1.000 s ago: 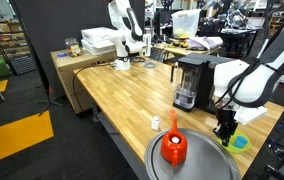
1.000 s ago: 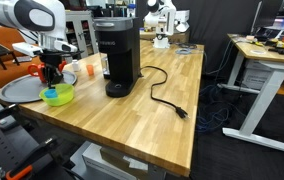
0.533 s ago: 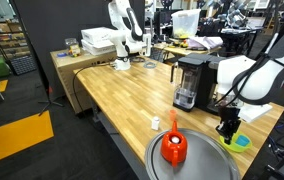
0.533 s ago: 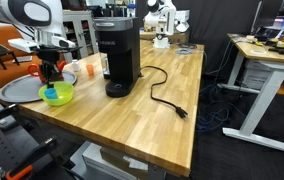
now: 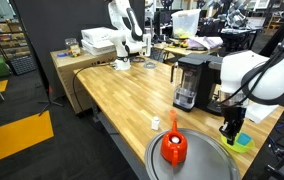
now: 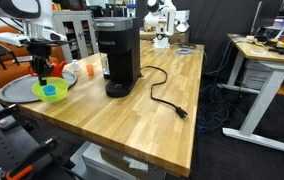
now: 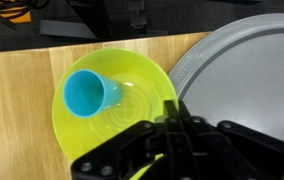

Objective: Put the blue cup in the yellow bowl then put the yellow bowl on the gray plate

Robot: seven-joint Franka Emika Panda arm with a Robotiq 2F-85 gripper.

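The smooth blue cup (image 7: pixel 90 93) lay on its side inside the shallow round yellow bowl (image 7: pixel 122 125), whose rim the end effector (image 7: pixel 177 122) pinched beside the raised-rimmed gray plate (image 7: pixel 247 70).

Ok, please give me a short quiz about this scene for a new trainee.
1. True or false: the blue cup is inside the yellow bowl.
2. In the wrist view, what lies beside the bowl? A) gray plate B) white towel C) green box
3. Fill in: the red object stands on the ____.
Key: 1 true; 2 A; 3 gray plate.
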